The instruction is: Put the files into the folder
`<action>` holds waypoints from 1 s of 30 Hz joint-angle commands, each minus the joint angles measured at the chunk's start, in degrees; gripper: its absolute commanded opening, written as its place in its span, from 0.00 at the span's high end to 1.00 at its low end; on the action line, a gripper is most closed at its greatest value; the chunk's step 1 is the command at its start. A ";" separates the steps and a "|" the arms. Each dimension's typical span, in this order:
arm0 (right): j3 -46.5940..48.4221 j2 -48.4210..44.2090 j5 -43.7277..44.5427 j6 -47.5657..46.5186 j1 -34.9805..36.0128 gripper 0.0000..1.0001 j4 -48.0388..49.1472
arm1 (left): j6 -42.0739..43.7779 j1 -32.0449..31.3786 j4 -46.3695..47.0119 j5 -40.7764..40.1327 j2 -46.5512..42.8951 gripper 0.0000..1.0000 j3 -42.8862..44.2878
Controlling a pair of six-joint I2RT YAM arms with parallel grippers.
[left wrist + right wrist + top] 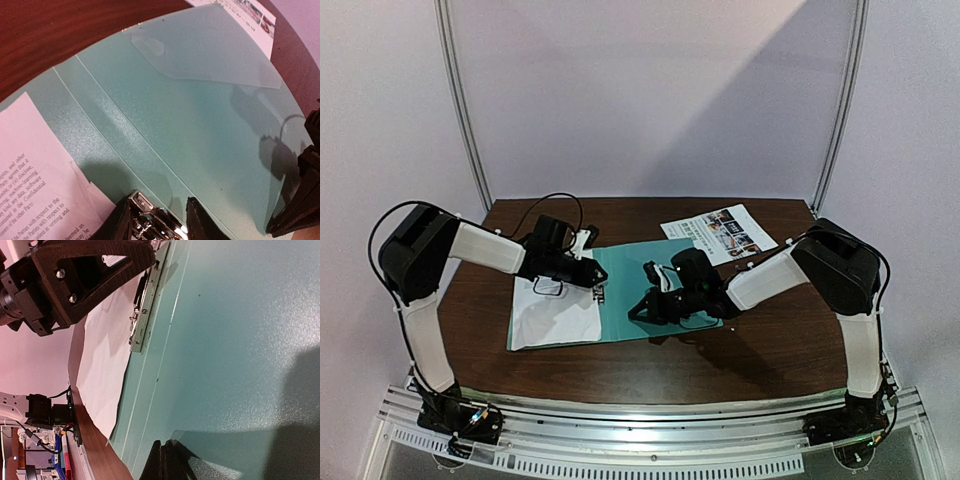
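"While the folder (200, 125) lies open and flat on the dark wood-grain table (520, 370), where do the two sheets sit?"

"The plain sheet (35, 165), matte white with small black print, lies on the left panel of the thin teal card, beside the parallel creases of the spine. The colour-photo sheet (720, 232) rests on the table at the folder's far right corner, meeting its edge."

"And the left end effector (161, 200)?"

"Its black fingers stand a little apart on either side of the shiny metal clip (145, 305), a narrow bar running along the spine. Whether they actually pinch it, I cannot tell."

"The right one?"

"The right end effector (167, 460) has its dark fingers pressed together, tips down on the finely speckled right panel, near a translucent pocket (210, 55) with an angled corner."
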 commanded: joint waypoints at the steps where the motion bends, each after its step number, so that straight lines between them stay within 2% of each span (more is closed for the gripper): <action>1: -5.58 6.80 4.01 -0.99 -0.16 1.00 -17.01 | 0.91 -0.18 -5.44 -2.42 -1.83 0.60 -1.14; 8: -5.14 5.80 3.76 -1.58 -0.16 1.00 -17.34 | 1.18 0.08 -10.65 -6.19 -5.23 0.54 0.05; 23: -0.70 2.67 0.30 -5.15 -0.21 1.00 -19.17 | 0.36 0.09 -16.47 -8.84 -16.54 0.42 1.89; 26: 1.38 1.48 0.15 -6.33 -0.16 1.00 -20.91 | 0.38 0.09 -17.81 -10.52 -18.89 0.32 1.94; 27: 2.20 1.02 0.08 -6.67 -0.16 1.00 -22.05 | 0.27 0.09 -18.19 -11.18 -19.72 0.26 1.80; 29: 4.18 0.16 0.18 -8.06 -0.17 1.00 -24.80 | 0.17 0.05 -18.91 -12.31 -21.61 0.03 1.63; 30: 5.24 -0.22 0.29 -8.74 -0.15 0.99 -25.98 | 0.17 0.08 -19.16 -12.55 -22.53 0.01 1.40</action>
